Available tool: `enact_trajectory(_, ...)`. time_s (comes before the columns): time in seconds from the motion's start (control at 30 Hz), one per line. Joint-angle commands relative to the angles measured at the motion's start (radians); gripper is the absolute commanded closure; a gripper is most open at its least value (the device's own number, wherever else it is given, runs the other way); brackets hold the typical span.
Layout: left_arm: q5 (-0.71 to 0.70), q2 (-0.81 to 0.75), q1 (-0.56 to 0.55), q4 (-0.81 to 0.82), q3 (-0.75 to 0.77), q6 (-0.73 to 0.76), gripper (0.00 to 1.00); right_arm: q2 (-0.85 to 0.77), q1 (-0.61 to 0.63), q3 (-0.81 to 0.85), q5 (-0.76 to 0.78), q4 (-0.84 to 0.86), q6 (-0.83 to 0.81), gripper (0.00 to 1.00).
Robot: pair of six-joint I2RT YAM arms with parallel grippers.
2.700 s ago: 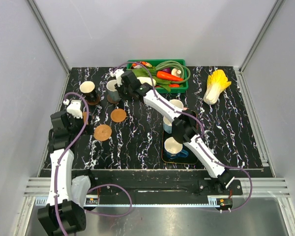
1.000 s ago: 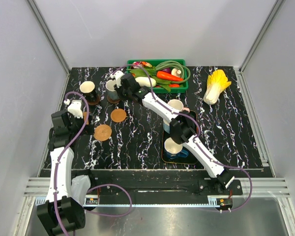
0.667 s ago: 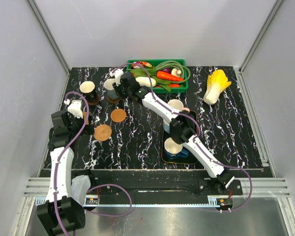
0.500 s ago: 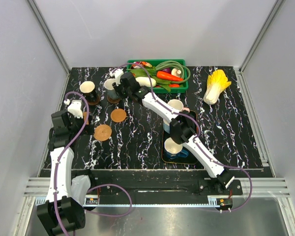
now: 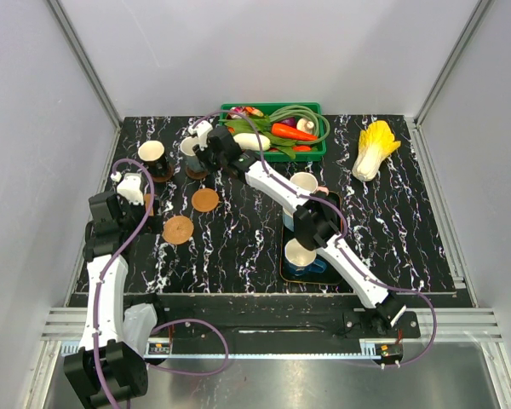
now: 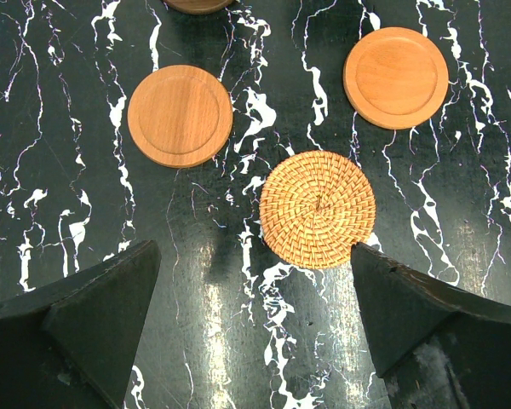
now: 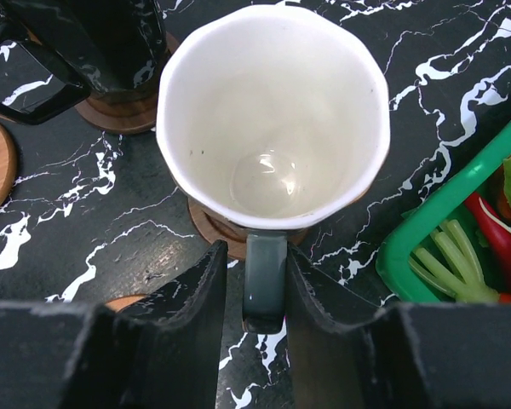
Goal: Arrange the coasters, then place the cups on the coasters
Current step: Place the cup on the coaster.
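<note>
Nearest, the left gripper hangs spread wide and empty above a woven coaster, with two wooden coasters just beyond it. Farther back, the right gripper straddles the handle of a grey-green cup, jaws barely parted, a sliver of gap showing. That cup sits on a brown coaster beside a black cup.

Bright, even overhead light with soft shadows. Mild glare patches on the glossy table. All views sharp.
</note>
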Motion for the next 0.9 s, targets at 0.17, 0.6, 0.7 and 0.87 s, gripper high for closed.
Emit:
enact_trajectory(0.17,0.015,-0.015,0.006,0.062,-0.004,0.017,0.01,-0.134,0.017,-0.042,0.026,0.011,-0.011,0.62)
enact_trajectory(0.6,0.014,-0.019,0.006,0.065,-0.007,0.017,0.01,-0.154,0.024,-0.071,0.009,-0.020,-0.019,0.66)
enact_trajectory(0.7,0.014,-0.021,0.006,0.068,-0.007,0.018,0.01,-0.157,0.026,-0.072,0.009,-0.020,-0.020,0.70)
enact_trajectory(0.87,0.012,-0.019,0.007,0.066,-0.007,0.018,0.01,-0.158,0.027,-0.072,0.010,-0.020,-0.020,0.72)
